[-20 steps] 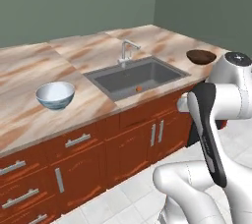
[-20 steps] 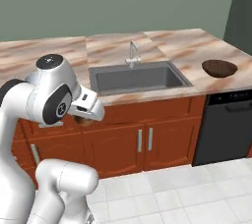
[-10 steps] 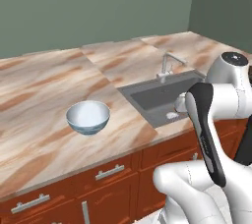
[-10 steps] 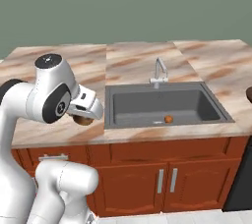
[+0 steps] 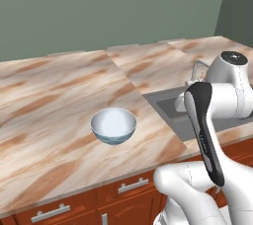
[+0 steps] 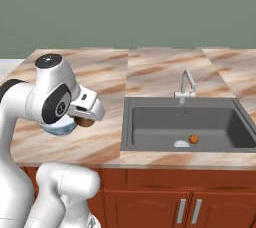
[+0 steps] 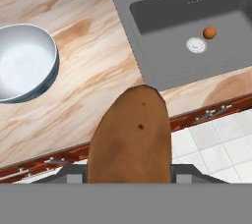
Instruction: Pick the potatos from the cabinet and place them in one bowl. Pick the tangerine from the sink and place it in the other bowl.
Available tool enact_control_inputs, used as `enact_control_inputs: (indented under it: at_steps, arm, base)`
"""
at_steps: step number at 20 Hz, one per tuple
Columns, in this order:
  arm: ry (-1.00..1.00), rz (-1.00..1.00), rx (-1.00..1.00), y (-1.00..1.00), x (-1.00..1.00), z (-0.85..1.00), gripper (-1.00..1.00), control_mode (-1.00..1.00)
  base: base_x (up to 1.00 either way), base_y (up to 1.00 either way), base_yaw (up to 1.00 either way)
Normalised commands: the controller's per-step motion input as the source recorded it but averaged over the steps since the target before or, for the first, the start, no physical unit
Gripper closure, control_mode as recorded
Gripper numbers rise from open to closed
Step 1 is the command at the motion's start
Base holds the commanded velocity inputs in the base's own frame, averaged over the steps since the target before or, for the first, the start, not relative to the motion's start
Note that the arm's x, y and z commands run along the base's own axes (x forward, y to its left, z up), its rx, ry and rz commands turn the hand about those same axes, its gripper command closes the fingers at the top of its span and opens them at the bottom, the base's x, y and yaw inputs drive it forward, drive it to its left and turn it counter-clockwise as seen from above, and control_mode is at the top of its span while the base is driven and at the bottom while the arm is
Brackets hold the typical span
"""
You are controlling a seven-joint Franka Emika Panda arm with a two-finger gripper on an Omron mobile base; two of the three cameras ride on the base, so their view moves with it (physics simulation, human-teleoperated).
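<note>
Bench (image 5: 54,105) – marbled tan top, spans all. 
Sink (image 6: 150,132) – dark grey basin set in bench, silver faucet (image 6: 186,83) at back rim. 
Pale bowl (image 5: 113,125) upright on bench, left of sink, apart from it. 
Potato (image 7: 130,139) brown, clamped in pincer (image 6: 86,120), held above bench edge near pale bowl. 
Tangerine (image 7: 209,32) on sink floor, just beside round drain (image 7: 196,45).

Glossy white arm (image 6: 30,107), dark joints
</note>
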Motion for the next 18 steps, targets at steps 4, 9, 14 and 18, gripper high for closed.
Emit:
enact_control_inputs:
  at_steps: [4,9,14,18]
  arm:
    - [0.00,0.00,0.00,0.00,0.00,0.00,1.00,1.00]
    - [0.00,0.00,0.00,0.00,0.00,0.00,1.00,1.00]
    - [0.00,0.01,0.00,0.09,0.17,0.00,1.00,-1.00]
    - [0.00,0.08,0.00,0.56,0.94,0.00,1.00,-1.00]
  base:
    - [0.00,0.00,0.00]
    - [0.00,0.00,0.00]
    - [0.00,0.00,0.00]
    - [0.00,0.00,0.00]
